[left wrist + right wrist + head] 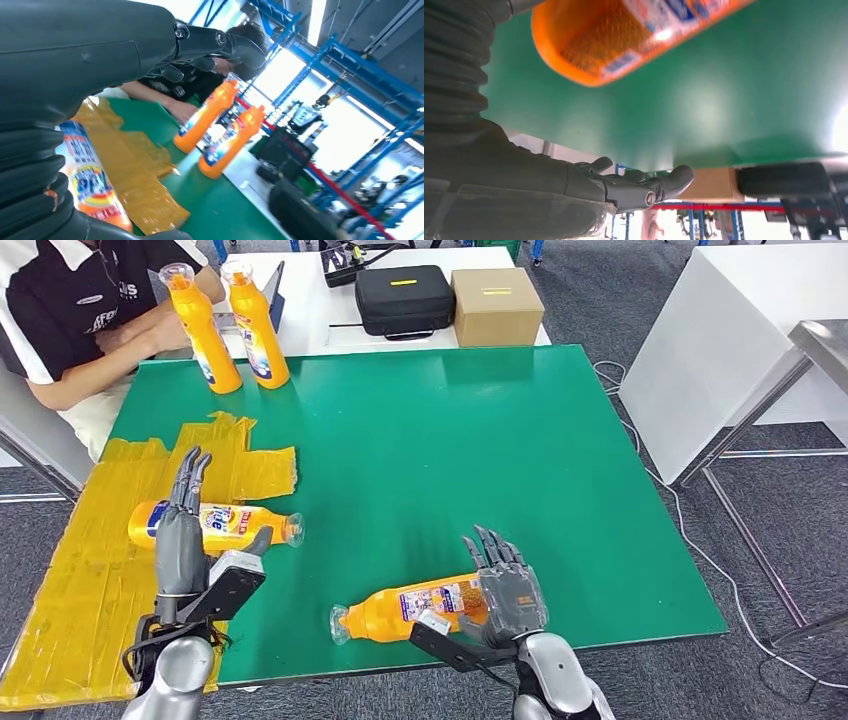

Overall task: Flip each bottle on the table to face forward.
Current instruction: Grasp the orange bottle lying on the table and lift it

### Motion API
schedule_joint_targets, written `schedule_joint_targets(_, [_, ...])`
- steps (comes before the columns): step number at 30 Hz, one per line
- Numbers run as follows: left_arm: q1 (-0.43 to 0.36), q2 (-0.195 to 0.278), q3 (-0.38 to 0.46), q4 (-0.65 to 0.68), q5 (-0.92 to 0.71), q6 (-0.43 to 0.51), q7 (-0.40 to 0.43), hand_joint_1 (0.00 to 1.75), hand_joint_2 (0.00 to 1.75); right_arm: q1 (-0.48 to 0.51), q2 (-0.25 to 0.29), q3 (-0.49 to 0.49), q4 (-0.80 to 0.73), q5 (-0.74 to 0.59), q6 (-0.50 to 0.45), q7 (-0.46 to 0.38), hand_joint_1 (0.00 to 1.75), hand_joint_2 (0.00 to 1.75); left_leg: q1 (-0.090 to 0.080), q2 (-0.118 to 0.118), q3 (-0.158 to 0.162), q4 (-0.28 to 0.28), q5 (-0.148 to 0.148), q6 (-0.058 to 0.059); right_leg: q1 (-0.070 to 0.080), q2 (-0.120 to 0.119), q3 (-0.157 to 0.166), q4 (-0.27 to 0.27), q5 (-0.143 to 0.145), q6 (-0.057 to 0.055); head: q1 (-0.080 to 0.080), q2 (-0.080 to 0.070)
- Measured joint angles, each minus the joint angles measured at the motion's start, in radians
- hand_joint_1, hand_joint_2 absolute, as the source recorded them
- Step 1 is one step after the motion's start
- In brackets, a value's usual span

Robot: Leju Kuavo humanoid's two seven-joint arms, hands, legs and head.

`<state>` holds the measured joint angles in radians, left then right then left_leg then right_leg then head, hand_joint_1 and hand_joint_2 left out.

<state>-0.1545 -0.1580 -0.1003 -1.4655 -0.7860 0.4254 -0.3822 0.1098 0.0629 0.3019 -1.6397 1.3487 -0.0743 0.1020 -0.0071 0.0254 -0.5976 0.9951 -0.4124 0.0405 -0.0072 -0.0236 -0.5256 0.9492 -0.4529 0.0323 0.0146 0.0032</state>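
Observation:
Two orange bottles lie on the green table. One lying bottle rests on yellow tape at the left, cap to the right. My left hand is over its base end with fingers straight and nothing gripped; its label shows beside the hand in the left wrist view. The other lying bottle is near the front edge, cap to the left. My right hand stands open against its base, fingers extended. Two more bottles stand upright at the back left.
A person sits at the back left corner, arms close to the upright bottles. A black case and a cardboard box sit on the white table behind. Yellow tape covers the left side. A white table stands to the right.

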Motion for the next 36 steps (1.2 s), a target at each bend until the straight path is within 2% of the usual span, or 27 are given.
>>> schedule_joint_targets(5, [0.030, -0.008, -0.026, -0.022, 0.086, -0.018, -0.030, 0.00, 1.75, -0.035, -0.002, 0.029, 0.106, 0.059, 0.004, 0.048, 0.00, 1.75, 0.000, 0.000, 0.000, 0.000, 0.000, 0.000, 0.000, 0.000, 0.000, 0.000, 0.000, 0.000, 0.000, 0.000])
schedule_joint_targets(18, [0.045, -0.023, -0.096, -0.031, 0.125, -0.038, -0.044, 0.00, 1.75, -0.122, 0.027, 0.044, 0.293, 0.100, 0.043, 0.103, 0.00, 1.75, 0.001, 0.003, 0.007, 0.000, -0.002, -0.001, 0.001, 0.002, 0.000, -0.001, -0.001, -0.001, 0.000, 0.000])
schedule_joint_targets(19, [0.045, -0.023, -0.099, -0.030, 0.128, -0.037, -0.043, 0.00, 1.75, -0.133, 0.031, 0.043, 0.310, 0.101, 0.043, 0.103, 0.19, 1.75, 0.001, 0.004, 0.009, -0.001, -0.003, -0.002, 0.001, 0.003, -0.001, -0.001, -0.001, -0.002, 0.000, 0.000])
schedule_joint_targets(22, [0.045, -0.027, -0.103, -0.026, 0.134, -0.033, -0.042, 0.00, 1.75, -0.168, 0.042, 0.042, 0.366, 0.102, 0.043, 0.101, 1.13, 1.75, 0.002, 0.005, 0.016, -0.001, -0.005, -0.004, 0.001, 0.004, 0.001, -0.001, -0.004, -0.006, 0.000, 0.000])
schedule_joint_targets(27, [0.047, -0.031, -0.108, -0.021, 0.135, -0.026, -0.041, 0.00, 1.75, -0.233, 0.057, 0.040, 0.477, 0.104, 0.043, 0.097, 1.74, 1.75, 0.003, 0.005, 0.018, -0.001, -0.002, -0.002, 0.001, 0.005, 0.004, -0.001, -0.003, -0.006, 0.000, 0.000])
schedule_joint_targets(36, [0.051, -0.039, -0.108, -0.013, 0.129, -0.016, -0.050, 0.00, 1.75, -0.359, 0.075, 0.026, 0.660, 0.097, 0.046, 0.077, 1.75, 1.75, 0.003, 0.009, 0.024, -0.001, -0.002, -0.003, 0.002, 0.007, 0.008, -0.002, -0.001, -0.008, 0.000, 0.000])
